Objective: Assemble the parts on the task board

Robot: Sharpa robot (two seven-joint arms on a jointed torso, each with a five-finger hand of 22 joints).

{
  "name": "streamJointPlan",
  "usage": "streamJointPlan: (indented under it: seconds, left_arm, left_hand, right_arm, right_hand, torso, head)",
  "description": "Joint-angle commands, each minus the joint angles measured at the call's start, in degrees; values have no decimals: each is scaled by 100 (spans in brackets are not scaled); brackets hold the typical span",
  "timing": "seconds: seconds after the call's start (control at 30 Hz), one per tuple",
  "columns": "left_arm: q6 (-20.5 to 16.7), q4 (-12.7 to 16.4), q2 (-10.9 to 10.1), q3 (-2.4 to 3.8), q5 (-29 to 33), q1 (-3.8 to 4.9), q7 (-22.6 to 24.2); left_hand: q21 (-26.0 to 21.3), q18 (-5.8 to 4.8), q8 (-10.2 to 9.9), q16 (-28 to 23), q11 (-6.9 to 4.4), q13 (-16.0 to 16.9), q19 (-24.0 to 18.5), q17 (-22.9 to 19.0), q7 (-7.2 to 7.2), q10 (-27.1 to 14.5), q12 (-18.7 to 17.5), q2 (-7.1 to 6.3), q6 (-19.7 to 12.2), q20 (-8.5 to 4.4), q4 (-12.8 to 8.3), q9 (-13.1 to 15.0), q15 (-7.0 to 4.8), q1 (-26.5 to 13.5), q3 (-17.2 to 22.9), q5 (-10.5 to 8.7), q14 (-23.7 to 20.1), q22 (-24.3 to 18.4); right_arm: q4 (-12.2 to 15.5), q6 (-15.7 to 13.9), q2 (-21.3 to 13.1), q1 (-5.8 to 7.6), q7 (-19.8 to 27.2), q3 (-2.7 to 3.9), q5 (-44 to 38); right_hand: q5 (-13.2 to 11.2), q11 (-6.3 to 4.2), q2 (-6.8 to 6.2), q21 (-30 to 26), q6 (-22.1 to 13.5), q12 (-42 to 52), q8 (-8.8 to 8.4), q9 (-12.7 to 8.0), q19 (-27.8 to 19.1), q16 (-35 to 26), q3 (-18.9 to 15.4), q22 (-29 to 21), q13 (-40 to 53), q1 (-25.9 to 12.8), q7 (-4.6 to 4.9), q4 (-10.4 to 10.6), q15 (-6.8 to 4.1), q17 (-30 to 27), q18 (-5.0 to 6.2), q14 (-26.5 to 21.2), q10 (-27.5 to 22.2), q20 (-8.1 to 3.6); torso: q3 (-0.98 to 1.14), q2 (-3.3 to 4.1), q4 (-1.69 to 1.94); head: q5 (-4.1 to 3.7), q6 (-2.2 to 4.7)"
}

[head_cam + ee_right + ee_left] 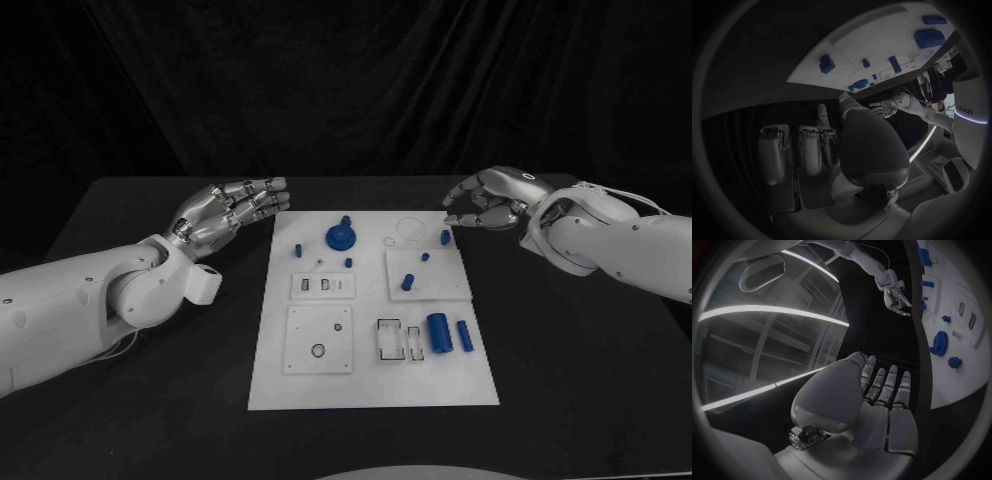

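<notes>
I have the black bench [606, 400] under everything, with bare surface on both sides of the white task board [375, 385], which lies lengthwise down the middle. That leaves me open room to bring either arm in from its own side without crossing the other.

My left hand [231, 212] hovers just off the board's far left corner, fingers [891, 385] nearly straight and slightly apart, holding nothing. My right hand [488, 200] hangs near the far right corner, fingers curled loosely inward; I see nothing in them. I judge the left is parked at the edge while the right is moving in toward the board's right side.

The parts are all on the board. The blue gear-like disc [340, 236] sits at the far end, closest to the left hand. Two blue cylinders [449, 334] lie side by side near the right edge, beside an empty rectangular slot [389, 340]. Small blue pegs [408, 282] are scattered through the middle, and one short peg [444, 237] stands just below the right hand.

Nothing looks seated yet, so I judge assembly hasn't begun.
</notes>
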Motion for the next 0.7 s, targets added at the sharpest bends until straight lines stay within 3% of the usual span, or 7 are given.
streamJointPlan:
  seconds: [0.03,0.17,0.4,0.7]
  left_arm:
    - [86,13,-1,6,20,-14,111]
    - [84,18,-14,6,20,-20,112]
    - [85,25,-35,6,20,-23,113]
    - [92,28,-50,6,20,-26,105]
  left_hand:
    - [-25,-68,21,-35,1,0,-44,-9,14,-39,26,-51,-22,-13,-1,0,19,-8,44,21,-37,-7]
    - [-27,-68,19,-40,4,-1,-48,-10,14,-42,21,-52,-32,-13,-2,-2,18,-8,48,21,-43,-8]
    - [-27,-68,19,-40,4,-1,-48,-10,14,-42,21,-52,-32,-13,-2,-2,18,-8,48,21,-43,-8]
    - [-31,-68,19,-50,11,-1,-55,-12,15,-44,27,-54,-36,-13,-5,-2,13,-8,61,20,-55,-9]
  right_arm:
    - [-84,-77,21,-70,234,4,167]
    - [-167,-88,52,-159,320,4,180]
    - [-260,-150,90,-261,459,4,217]
    - [-308,-224,109,-340,553,4,294]
  right_hand:
    - [-15,-21,-60,15,-27,15,-29,-13,597,15,-14,1510,1508,4,4,5,-45,1509,-45,585,606,-39]
    - [-6,-20,-78,15,-46,15,-46,-28,597,15,-20,1510,1508,1,8,6,-46,1509,-45,585,606,-41]
    - [-54,-11,-133,15,-82,15,-78,-56,597,15,-55,1510,1508,-46,19,14,-41,1509,-45,585,606,-39]
    - [-118,1,-187,15,-18,15,-40,-33,597,15,-89,1510,1508,-96,36,16,-32,1509,-45,585,606,-33]
  torso:
    - [-3,4,5]
    - [3,7,3]
    - [-24,8,17]
    - [-28,10,13]
  head:
    - [-24,12]
    - [-28,12]
    - [-27,-1]
    - [-39,-8]
